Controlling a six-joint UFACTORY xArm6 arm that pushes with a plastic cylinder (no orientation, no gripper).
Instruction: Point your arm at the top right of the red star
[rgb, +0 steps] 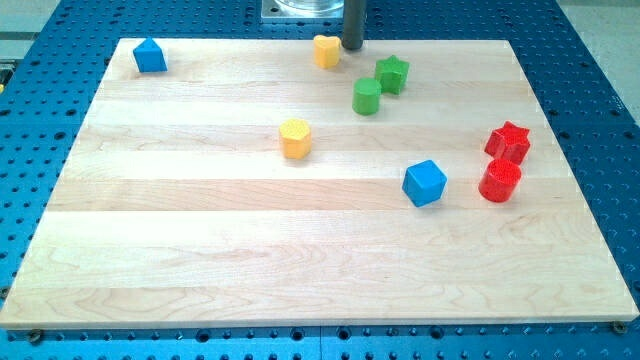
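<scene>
1. Writing or brand marks: we can read none on the blocks, the wooden board (200, 240) or the blue perforated table (600, 120) around it.
2. My tip (352, 47) sits at the far edge of the board, a little right of centre, at the end of our dark upright rod. It holds nothing, having no jaws to open or close, and it touches no block that we can see.
3. The red star (508, 141) lies well apart from my tip, near the right edge of the board and nearer to us than the tip.
4. A red cylinder (499, 181) stands just beside the star on its near side; we cannot tell whether they touch.
5. Just left of the tip is a yellow block (326, 50), heart-shaped.
6. A green star (392, 74) and a green cylinder (367, 96) stand close together between the tip and the red star.
7. A yellow hexagonal block (295, 138) stands mid-board, a blue cube (425, 183) left of the red pair, and a blue block (150, 56) at the far left corner.
</scene>
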